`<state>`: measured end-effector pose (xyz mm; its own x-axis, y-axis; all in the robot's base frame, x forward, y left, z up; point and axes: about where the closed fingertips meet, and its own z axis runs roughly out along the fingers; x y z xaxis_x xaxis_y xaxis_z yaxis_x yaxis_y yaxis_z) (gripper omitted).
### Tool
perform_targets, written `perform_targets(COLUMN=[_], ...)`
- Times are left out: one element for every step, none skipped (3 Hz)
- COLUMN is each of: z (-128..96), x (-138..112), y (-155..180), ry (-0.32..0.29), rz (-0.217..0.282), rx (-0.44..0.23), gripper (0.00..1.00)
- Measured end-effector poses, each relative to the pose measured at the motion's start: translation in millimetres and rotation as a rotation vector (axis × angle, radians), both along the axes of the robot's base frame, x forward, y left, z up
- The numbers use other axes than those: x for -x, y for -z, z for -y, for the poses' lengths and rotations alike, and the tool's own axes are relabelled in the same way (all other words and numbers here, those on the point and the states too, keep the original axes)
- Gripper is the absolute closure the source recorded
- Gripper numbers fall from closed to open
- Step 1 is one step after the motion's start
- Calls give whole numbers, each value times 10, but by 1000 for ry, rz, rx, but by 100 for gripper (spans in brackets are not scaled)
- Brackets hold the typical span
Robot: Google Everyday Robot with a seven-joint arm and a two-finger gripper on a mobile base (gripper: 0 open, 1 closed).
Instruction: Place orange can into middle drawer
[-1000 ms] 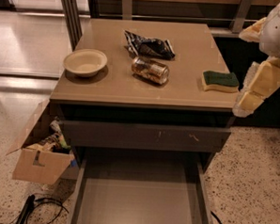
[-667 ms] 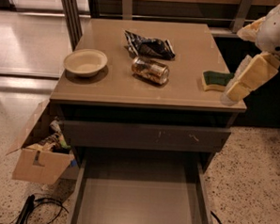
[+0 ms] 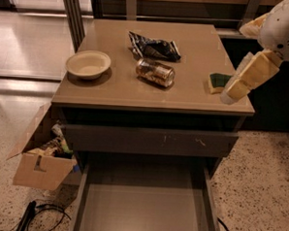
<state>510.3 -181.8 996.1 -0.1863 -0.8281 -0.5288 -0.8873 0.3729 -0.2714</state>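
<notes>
The orange can (image 3: 155,72) lies on its side near the middle of the tan cabinet top (image 3: 111,94), just in front of a dark blue snack bag (image 3: 153,47). The middle drawer (image 3: 144,210) is pulled out below, with a plain bare floor. My gripper (image 3: 231,92) hangs at the right edge of the cabinet top, pale yellow, angled down and to the left over a green and yellow sponge (image 3: 217,82). It is well to the right of the can and holds nothing that I can see.
A cream bowl (image 3: 88,64) sits at the left of the top. The closed grey drawer front (image 3: 148,139) with pale scratches is above the open drawer. A cardboard box (image 3: 41,164) of clutter and black cables (image 3: 37,216) lie on the floor at the left.
My gripper has swung left, from beyond the cabinet's right edge to over the sponge. The can, bag, bowl and drawer have not moved.
</notes>
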Motion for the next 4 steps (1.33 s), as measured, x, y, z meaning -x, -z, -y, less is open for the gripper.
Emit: perform_targets(z=[-144,-451,-740,-964], x=[-127,-442,-813,-1167], y=[93,263,458,665], ry=[9,27,64,94], rz=[19,40,53,53], rx=[-52,-151,-232,-259], gripper=[0,0,0,0])
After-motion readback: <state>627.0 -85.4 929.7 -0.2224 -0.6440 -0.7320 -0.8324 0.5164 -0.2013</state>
